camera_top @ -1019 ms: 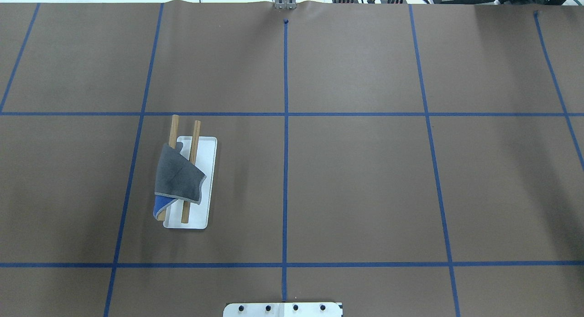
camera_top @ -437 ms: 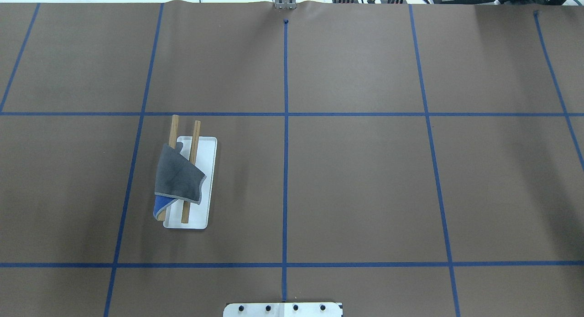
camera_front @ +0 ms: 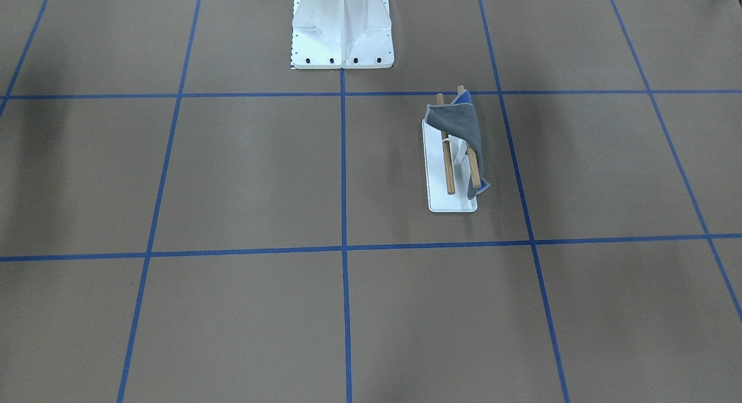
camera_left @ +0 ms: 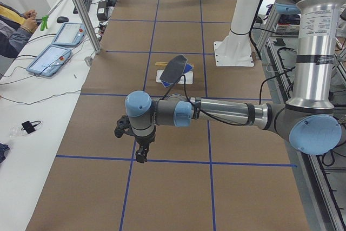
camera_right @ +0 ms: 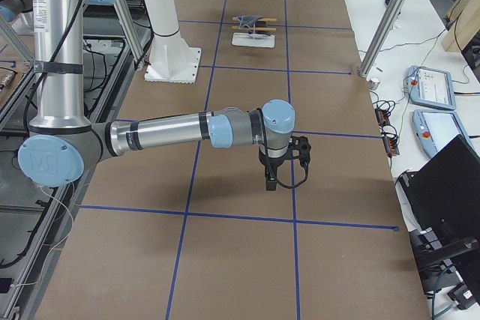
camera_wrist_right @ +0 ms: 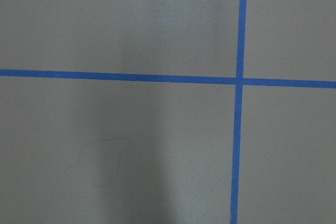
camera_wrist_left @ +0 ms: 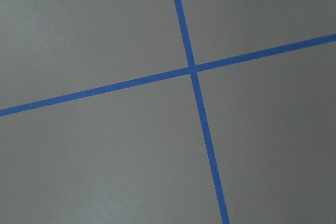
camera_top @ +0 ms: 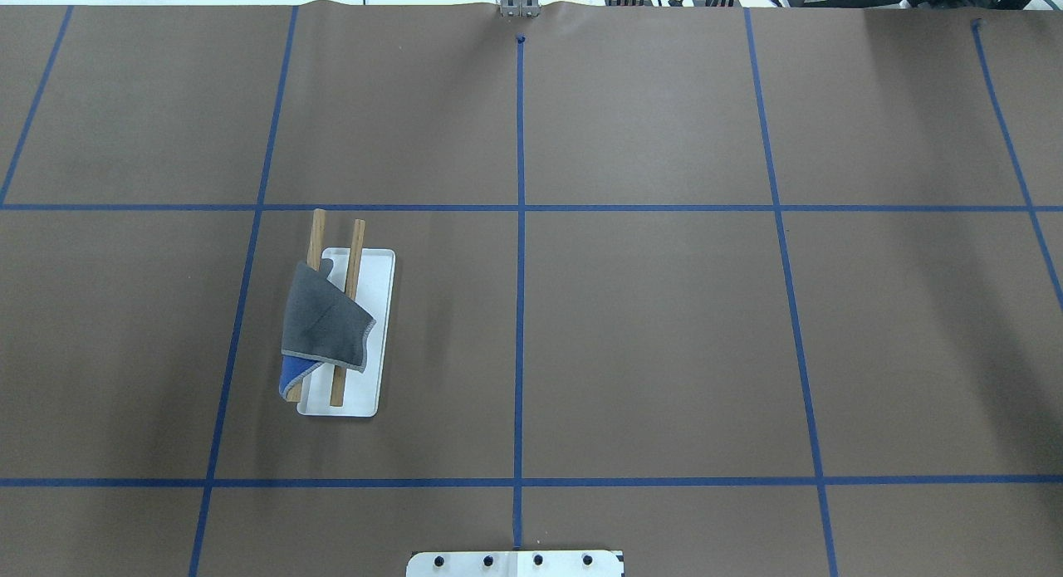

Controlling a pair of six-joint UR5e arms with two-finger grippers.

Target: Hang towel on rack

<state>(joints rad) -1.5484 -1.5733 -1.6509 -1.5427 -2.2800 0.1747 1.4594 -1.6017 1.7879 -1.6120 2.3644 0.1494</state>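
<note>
The towel (camera_top: 322, 321) lies draped dark grey side up over both wooden dowels of the rack (camera_top: 375, 328), with a blue corner hanging off the near left end. It also shows in the front-facing view (camera_front: 464, 127) on the rack (camera_front: 449, 201). No gripper is near them. My left gripper (camera_left: 141, 154) shows only in the exterior left view, low over the table, far from the rack; I cannot tell whether it is open or shut. My right gripper (camera_right: 270, 182) shows clearly only in the exterior right view, also far away; I cannot tell its state.
The large white bolted pedestal (camera_front: 342, 29) stands at the robot's side of the table. Blue tape lines grid the brown table cover. Operators' tablets (camera_left: 54, 58) and cables lie on the white side bench.
</note>
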